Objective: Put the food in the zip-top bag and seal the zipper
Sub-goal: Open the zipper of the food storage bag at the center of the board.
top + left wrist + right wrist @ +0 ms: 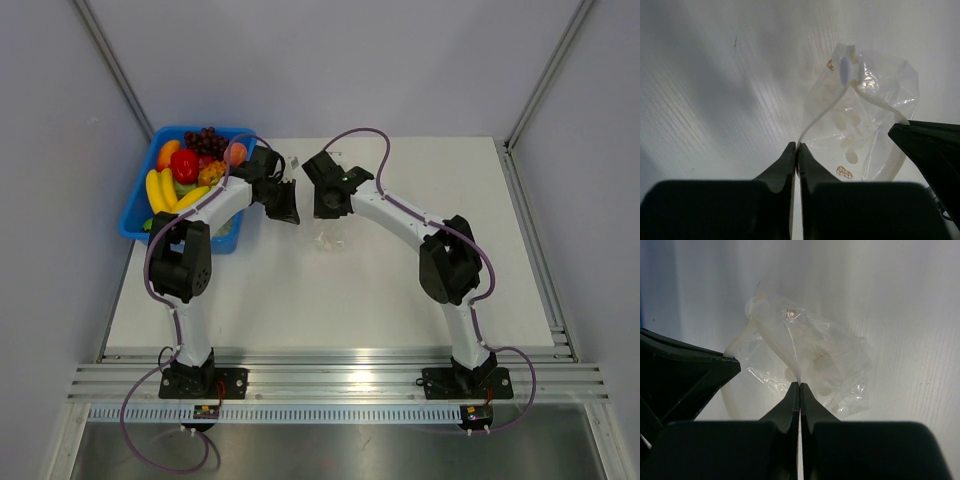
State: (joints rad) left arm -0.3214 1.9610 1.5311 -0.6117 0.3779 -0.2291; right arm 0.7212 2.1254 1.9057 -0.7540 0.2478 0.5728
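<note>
Pinching the zip-top bag (pixel 328 240) by its mouth, toward the far edge of the tabletop (pixel 400 300) and about midway across. Clamping the left gripper (pixel 796 146) shut on one lip, right where the whitish zipper (pixel 813 121) strip runs in between the fingertips. Clamping the right gripper (pixel 799 385) shut on the opposite lip, with thin film caught in the tips. Drawing the two lips apart, most likely to hold the mouth open as a target. Impossible to tell whether lifted clear of the surface. Leaving the food (pixel 237 153) in the blue bin (pixel 135 215) at the far left corner, beside grapes (pixel 205 137) and bananas (pixel 160 190), not yet bagged. Probably needing to free one grip before fetching it.
</note>
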